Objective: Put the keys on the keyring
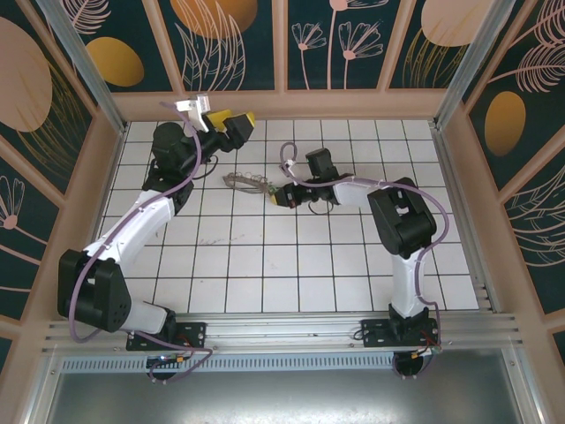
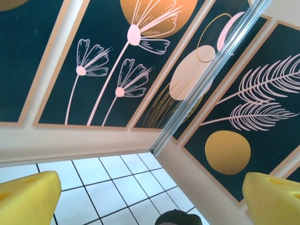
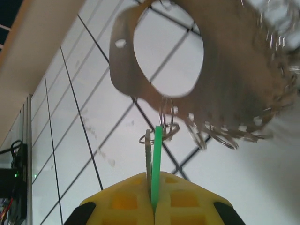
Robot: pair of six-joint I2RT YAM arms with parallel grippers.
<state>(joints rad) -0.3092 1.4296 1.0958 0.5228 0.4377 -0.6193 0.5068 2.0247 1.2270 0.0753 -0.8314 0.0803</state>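
Note:
The keyring (image 1: 245,181) is held up off the white tiled floor, left of my right gripper (image 1: 281,196). In the right wrist view it is a wide grey hoop (image 3: 123,70) fringed with small silvery rings (image 3: 220,136), close in front of the fingers. My right gripper (image 3: 154,180) is shut on the keys (image 3: 157,154): a bright green head seen edge-on with a thin silvery blade beside it. The key's tip reaches the small rings hanging under the hoop. My left gripper (image 1: 229,122) hovers near the back wall, open and empty, its yellow fingers (image 2: 26,199) wide apart.
Patterned walls close the floor (image 1: 265,256) in at the back and sides, and a metal post (image 2: 211,75) stands in the back right corner. The right arm's cable (image 1: 287,159) loops above the gripper. A dark rounded part (image 2: 178,218) shows low in the left wrist view.

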